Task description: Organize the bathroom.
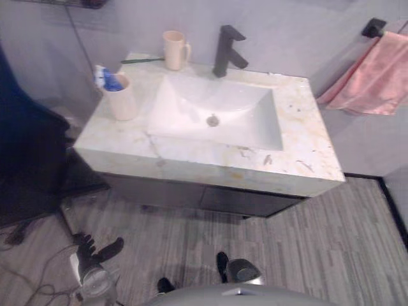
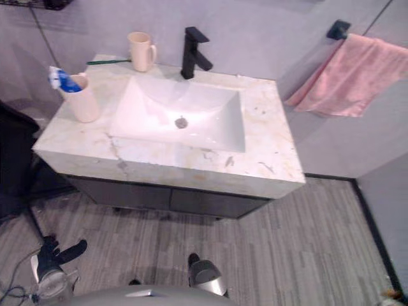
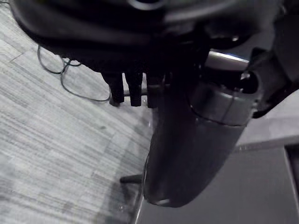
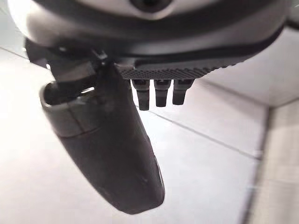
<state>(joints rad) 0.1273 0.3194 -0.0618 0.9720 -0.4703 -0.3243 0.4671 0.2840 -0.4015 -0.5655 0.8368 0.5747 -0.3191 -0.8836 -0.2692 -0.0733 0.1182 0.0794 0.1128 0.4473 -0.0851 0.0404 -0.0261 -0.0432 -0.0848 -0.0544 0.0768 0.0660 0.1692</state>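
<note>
A marble vanity top (image 1: pixel 299 159) holds a white sink (image 1: pixel 255 121) with a black faucet (image 1: pixel 225 51) behind it. A cream mug (image 1: pixel 174 50) stands at the back. Beside it lies a green toothbrush (image 1: pixel 141 60). At the left edge a cream cup (image 1: pixel 122 97) holds a blue and white toothpaste tube (image 1: pixel 107 79). A pink towel (image 1: pixel 377 76) hangs from a black bar (image 1: pixel 373 27) on the right wall. My left hand (image 1: pixel 94 248) hangs low over the floor, well short of the vanity, its fingers (image 3: pixel 133 91) straight, holding nothing. My right hand (image 4: pixel 112 154) also hangs open and holds nothing.
Grey wood-look floor (image 1: pixel 331 248) lies between me and the dark cabinet front (image 1: pixel 191 194) under the top. A dark bulky shape (image 1: pixel 25 146) stands left of the vanity. A thin stand leg (image 1: pixel 64 220) reaches the floor near the left hand.
</note>
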